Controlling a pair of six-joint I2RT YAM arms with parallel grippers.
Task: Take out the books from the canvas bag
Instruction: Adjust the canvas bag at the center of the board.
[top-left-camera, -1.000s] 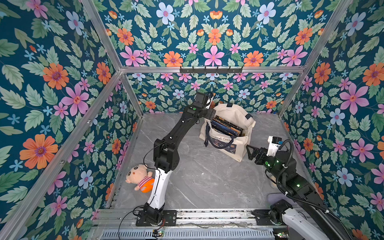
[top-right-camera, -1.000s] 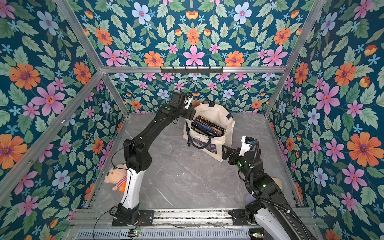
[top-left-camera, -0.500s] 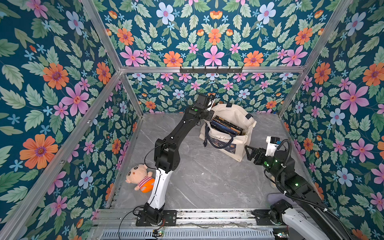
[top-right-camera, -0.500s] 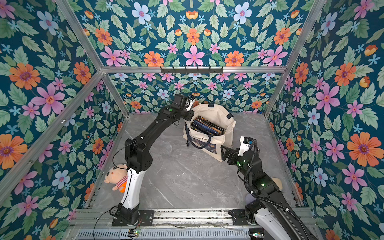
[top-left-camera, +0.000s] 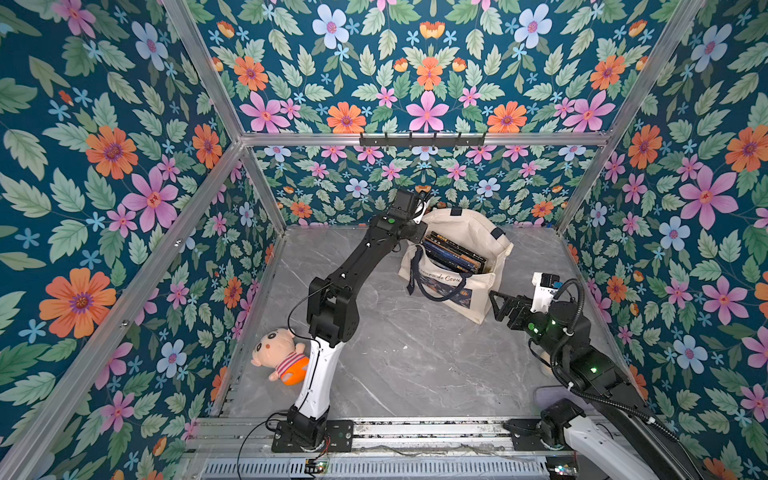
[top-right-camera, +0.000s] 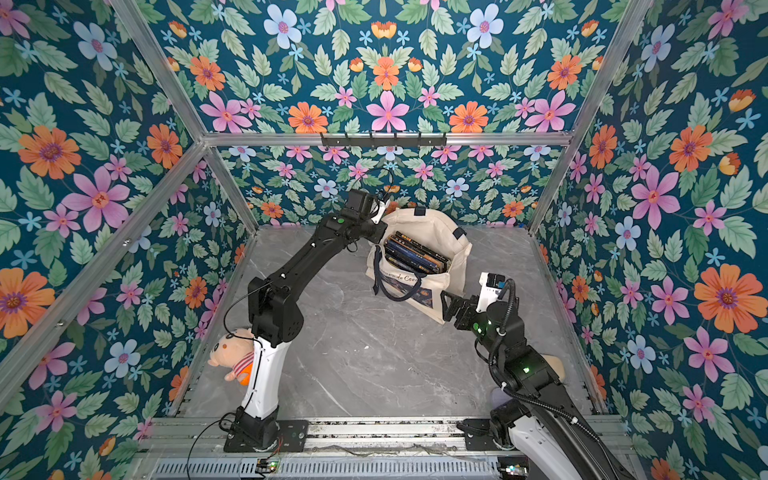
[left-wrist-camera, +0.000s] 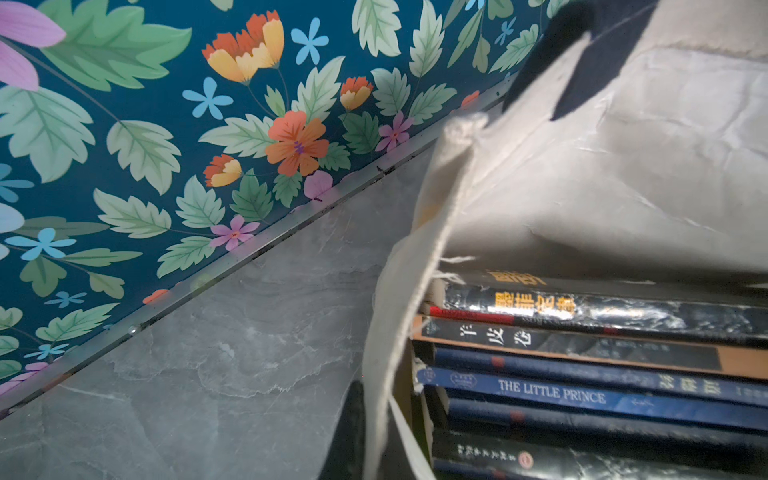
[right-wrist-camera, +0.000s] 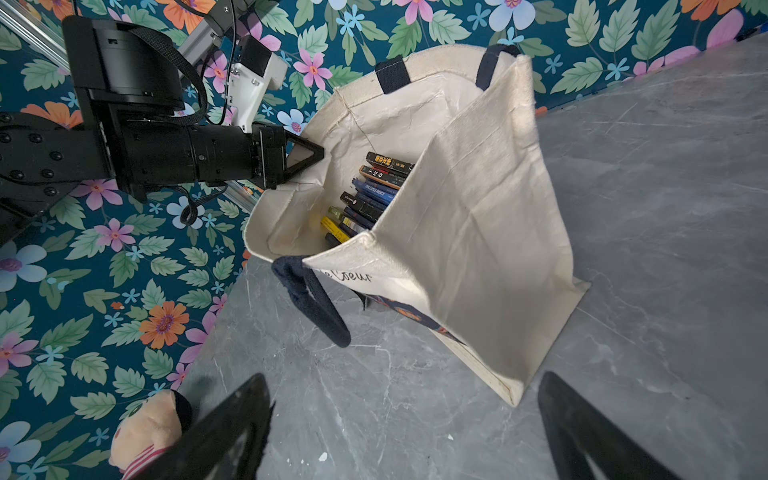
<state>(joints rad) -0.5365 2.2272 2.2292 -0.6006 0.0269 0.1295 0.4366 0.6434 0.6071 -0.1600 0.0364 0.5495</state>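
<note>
Item: one cream canvas tote bag (top-left-camera: 484, 291), upright on grey marble tabletop (top-left-camera: 415, 353). Contents: at least seven thin paperback books (top-left-camera: 453, 251), all inside. Left fingers (right-wrist-camera: 318, 150) clenched on bag rim; right fingers (right-wrist-camera: 232, 436) spread wide, near bag.

L arm (top-left-camera: 357, 257) reaches fwd & up from near table edge toward far edge; L gripper (right-wrist-camera: 318, 154) pinched shut on canvas bag (right-wrist-camera: 478, 208) rim. R arm (top-left-camera: 582, 361) bent, low by right edge; R gripper (right-wrist-camera: 405, 378) wide open, empty.
</note>
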